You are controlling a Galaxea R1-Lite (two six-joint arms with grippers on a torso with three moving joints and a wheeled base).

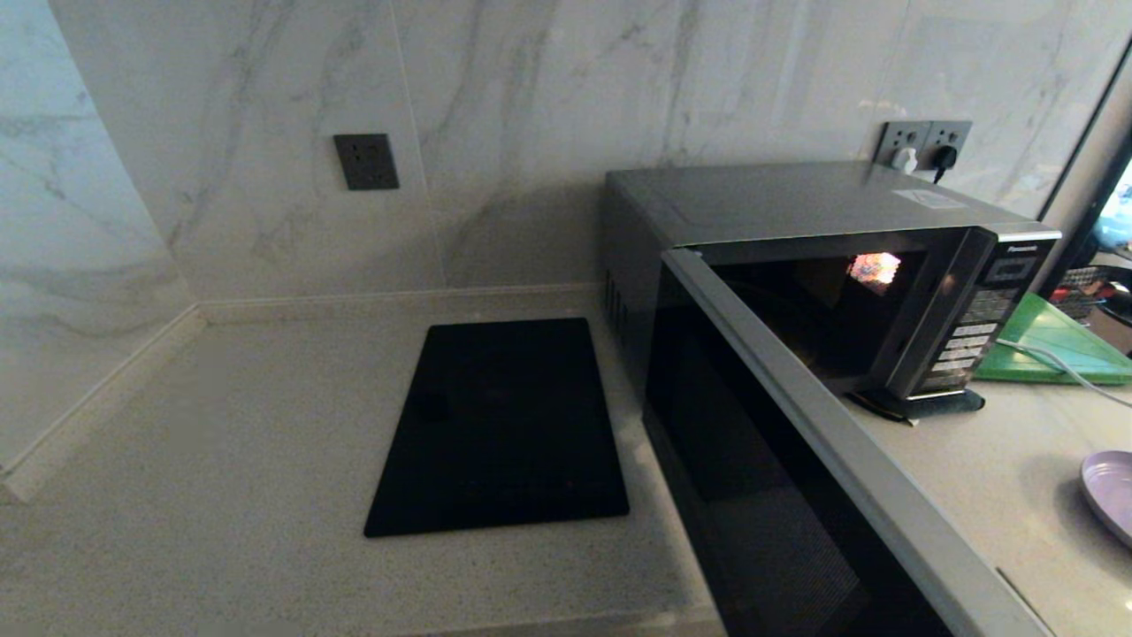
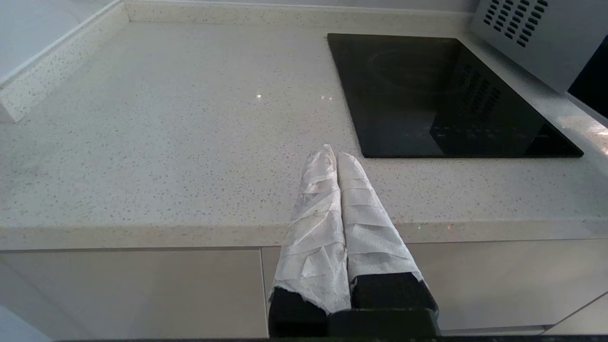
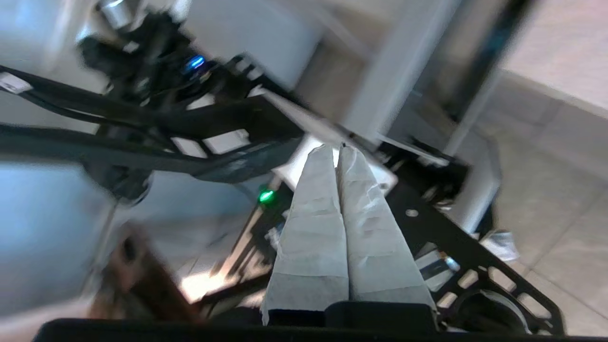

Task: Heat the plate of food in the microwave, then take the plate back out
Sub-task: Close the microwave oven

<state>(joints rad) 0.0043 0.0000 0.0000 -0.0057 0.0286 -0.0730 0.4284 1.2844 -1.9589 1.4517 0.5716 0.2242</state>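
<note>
Both grippers pressed together, empty: left gripper (image 2: 335,154) parked over counter, right gripper (image 3: 338,149) off-counter. Plate of food (image 1: 1111,492) beside open microwave (image 1: 831,265). Risk: arm clips door.

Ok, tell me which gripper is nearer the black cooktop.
Left. The left gripper hangs at the counter's front edge, the cooktop just ahead. The right gripper points at floor tiles and black framework, no cooktop in its view.
</note>
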